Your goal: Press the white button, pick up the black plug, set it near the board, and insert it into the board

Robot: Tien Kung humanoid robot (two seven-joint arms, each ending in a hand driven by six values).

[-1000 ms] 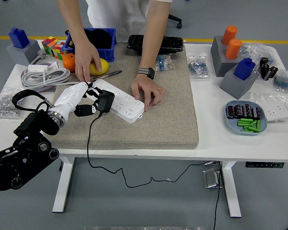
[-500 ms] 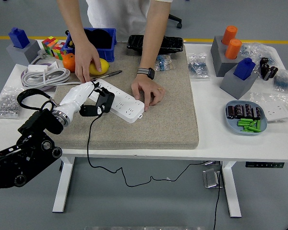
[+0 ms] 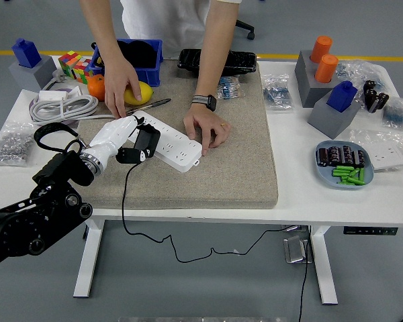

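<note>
No writing is legible. The robot's left hand (image 3: 119, 139) pinches the chunky black plug (image 3: 145, 141), corded, at the long white socket board (image 3: 168, 141) on the beige mat (image 3: 236, 151); a person's hands (image 3: 205, 127) steady the board.

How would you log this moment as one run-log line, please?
left hand: shut on black plug | plug: over power strip | person's hands: steadying strip | right hand: unseen
</note>
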